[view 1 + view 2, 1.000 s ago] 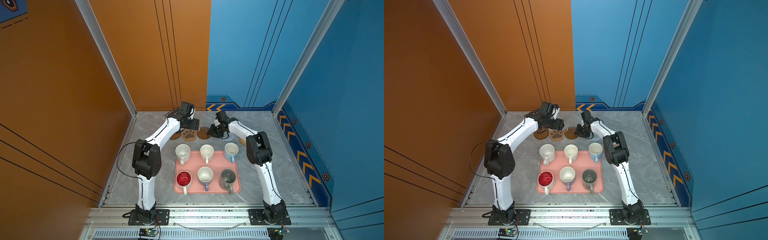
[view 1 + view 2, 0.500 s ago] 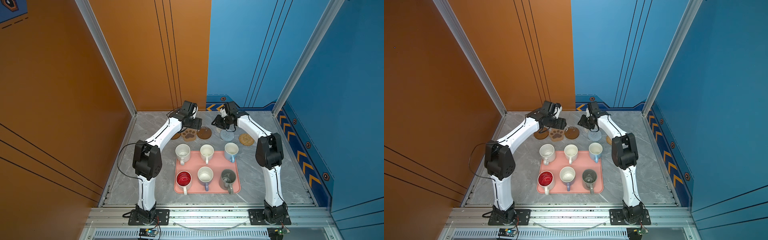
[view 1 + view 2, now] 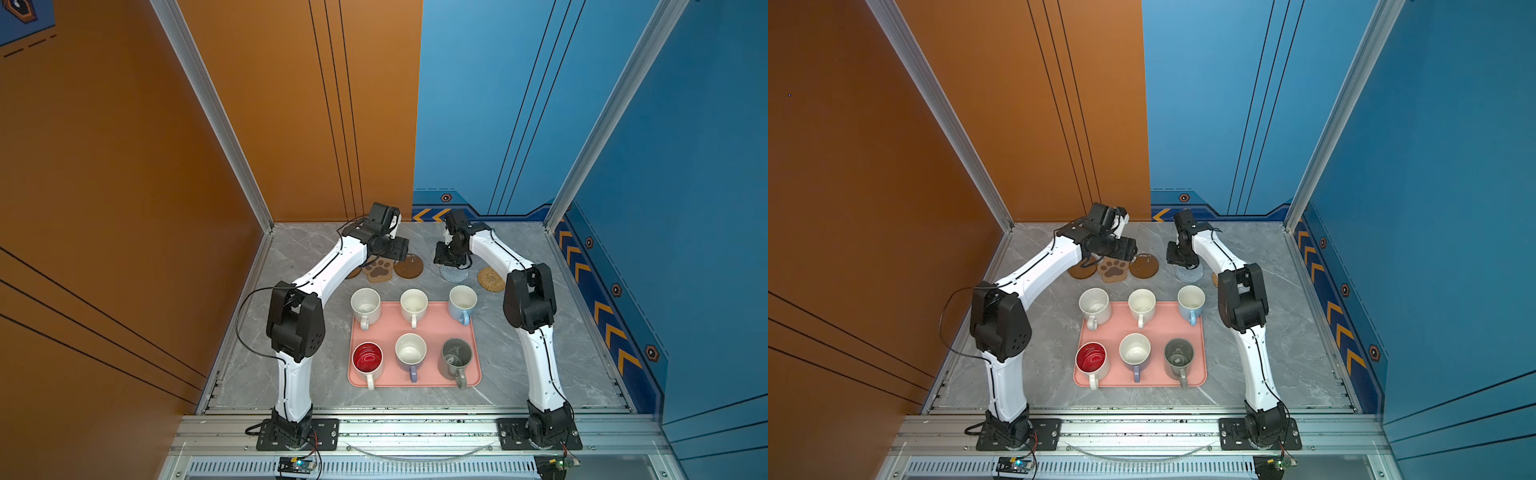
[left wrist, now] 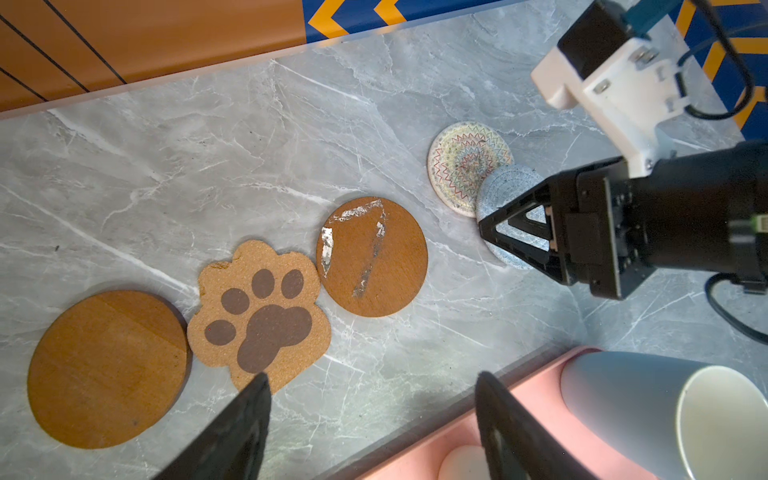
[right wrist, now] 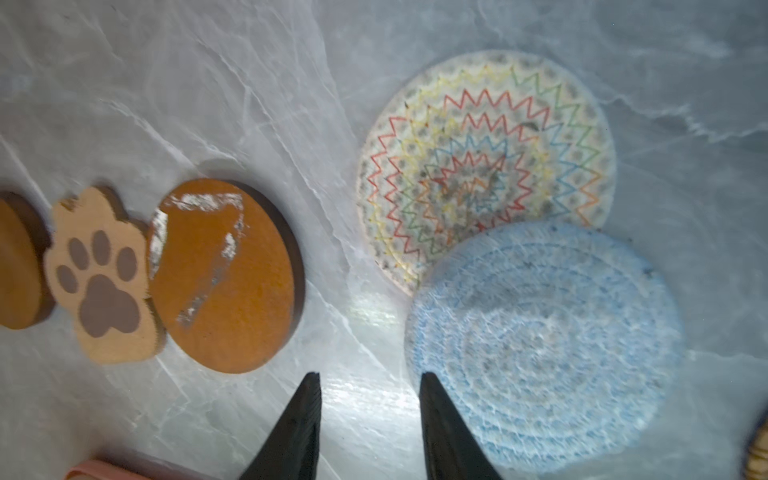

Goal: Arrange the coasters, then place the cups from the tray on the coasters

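Observation:
Six cups stand on the pink tray [image 3: 415, 380]: two white [image 3: 365, 305] [image 3: 413, 304], light blue [image 3: 462, 302], red-inside [image 3: 368, 359], lavender [image 3: 410, 352] and grey [image 3: 456, 357]. Behind the tray lie the coasters: a brown disc [image 4: 108, 370], the paw print [image 4: 259, 311], a second brown disc [image 4: 372, 257], cream [image 5: 486, 158], blue-grey [image 5: 544, 345] overlapping the cream one, and rattan [image 3: 491, 279]. My left gripper [image 4: 372, 376] hangs open and empty between paw print and tray. My right gripper [image 5: 370, 376] is open over bare table, one finger at the blue-grey coaster's edge.
Orange and blue walls close in the marble table [image 3: 540, 332] at the back and sides. My right gripper [image 3: 449, 259] hides the cream coaster in both top views. An aluminium rail [image 3: 415, 428] runs along the front edge.
My right arm swung away from the scratched brown disc, lifted toward the back, then came down over the blue-grey coaster. The left arm has hardly moved.

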Robot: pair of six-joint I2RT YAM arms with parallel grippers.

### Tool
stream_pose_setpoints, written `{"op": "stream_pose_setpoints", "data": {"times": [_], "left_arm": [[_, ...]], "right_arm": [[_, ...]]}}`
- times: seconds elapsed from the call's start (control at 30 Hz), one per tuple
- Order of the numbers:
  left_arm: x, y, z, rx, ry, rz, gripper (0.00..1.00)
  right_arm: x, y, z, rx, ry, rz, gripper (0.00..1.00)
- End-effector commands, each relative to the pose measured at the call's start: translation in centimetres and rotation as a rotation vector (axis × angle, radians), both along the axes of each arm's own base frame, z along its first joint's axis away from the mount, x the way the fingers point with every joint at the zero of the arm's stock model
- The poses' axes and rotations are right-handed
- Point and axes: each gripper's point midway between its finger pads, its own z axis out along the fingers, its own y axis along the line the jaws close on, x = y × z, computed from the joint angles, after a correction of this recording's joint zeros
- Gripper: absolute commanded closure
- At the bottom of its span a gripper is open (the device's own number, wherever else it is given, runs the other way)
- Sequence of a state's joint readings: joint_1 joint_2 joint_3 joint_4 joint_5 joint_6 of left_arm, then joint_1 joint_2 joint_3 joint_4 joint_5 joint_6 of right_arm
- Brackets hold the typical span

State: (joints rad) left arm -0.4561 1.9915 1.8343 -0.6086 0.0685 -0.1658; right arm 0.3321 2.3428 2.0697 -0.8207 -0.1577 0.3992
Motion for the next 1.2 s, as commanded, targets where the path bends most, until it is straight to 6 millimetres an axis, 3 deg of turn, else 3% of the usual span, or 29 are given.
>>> {"op": "stream_pose_setpoints", "data": {"times": [0.0, 0.5, 1.17], "left_arm": [[-0.7, -0.6, 2.4, -0.027, -0.039, -0.019, 0.22], [-0.8, -0.7, 2.1, -0.022, -0.036, -0.028, 0.22], [-0.8, -0.8, 2.0, -0.019, -0.036, -0.032, 0.22]], "right_arm": [[-0.6, -1.5, -0.1, -0.149, 0.002, 0.035, 0.60], [-0.4, -0.9, -2.3, -0.305, 0.004, 0.105, 0.54], [-1.5, -4.6, -4.0, -0.434, 0.060, 0.059, 0.58]]}}
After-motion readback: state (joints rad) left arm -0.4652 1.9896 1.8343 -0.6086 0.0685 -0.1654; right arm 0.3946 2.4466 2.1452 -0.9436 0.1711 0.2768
